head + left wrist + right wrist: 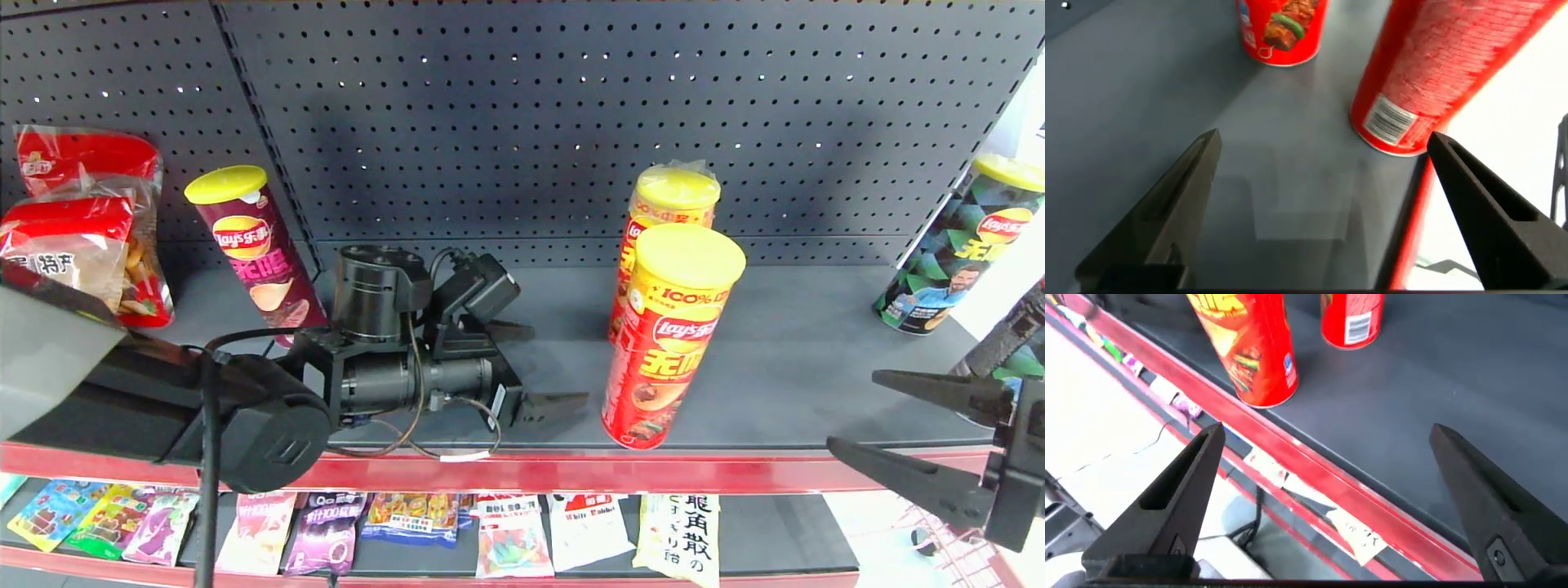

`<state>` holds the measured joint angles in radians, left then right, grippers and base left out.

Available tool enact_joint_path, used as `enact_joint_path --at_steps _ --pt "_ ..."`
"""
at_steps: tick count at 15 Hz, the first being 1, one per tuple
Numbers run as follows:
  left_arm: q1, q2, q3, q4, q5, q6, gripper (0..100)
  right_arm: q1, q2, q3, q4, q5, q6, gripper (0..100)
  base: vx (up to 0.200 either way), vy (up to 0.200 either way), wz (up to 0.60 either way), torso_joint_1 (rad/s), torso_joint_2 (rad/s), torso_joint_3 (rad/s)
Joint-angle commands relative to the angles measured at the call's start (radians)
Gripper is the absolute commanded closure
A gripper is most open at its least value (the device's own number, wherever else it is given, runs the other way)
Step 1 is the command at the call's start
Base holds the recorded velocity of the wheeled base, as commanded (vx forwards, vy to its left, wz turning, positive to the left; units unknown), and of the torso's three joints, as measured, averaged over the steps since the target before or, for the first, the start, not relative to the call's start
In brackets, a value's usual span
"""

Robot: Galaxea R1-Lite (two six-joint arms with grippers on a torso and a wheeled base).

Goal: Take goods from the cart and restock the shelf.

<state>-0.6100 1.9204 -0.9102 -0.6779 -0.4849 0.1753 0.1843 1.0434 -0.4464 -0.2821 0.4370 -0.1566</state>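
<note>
Since the front red canister (669,343) stands upright on the shelf (784,359) just beyond the tips of the left gripper (555,365), touching neither, those jaws gape wide and empty; item judged stocked. Second red canister (676,196): behind the first, farther from the jaws, forming a row. Right gripper (853,411): jaws wide, empty, outside the shelf's red front lip (571,469), probably free for the next item.

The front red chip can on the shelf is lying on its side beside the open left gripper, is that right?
No. The front red chip can stands upright, as the head view shows; it is beside the open left gripper.
</note>
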Motion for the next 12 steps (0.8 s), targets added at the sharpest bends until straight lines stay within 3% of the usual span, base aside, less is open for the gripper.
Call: enact_joint_path --at_steps 1,12 --pt "-0.008 0.035 -0.018 0.000 0.000 0.000 0 -0.008 -0.048 0.006 0.000 0.000 0.003 0 0.000 0.000 0.00 0.000 0.00 0.000" --pt "-0.039 0.107 -0.148 0.037 0.000 0.000 0 -0.011 -0.062 0.002 0.000 -0.023 0.025 0 0.000 0.000 0.00 0.000 0.00 0.000"
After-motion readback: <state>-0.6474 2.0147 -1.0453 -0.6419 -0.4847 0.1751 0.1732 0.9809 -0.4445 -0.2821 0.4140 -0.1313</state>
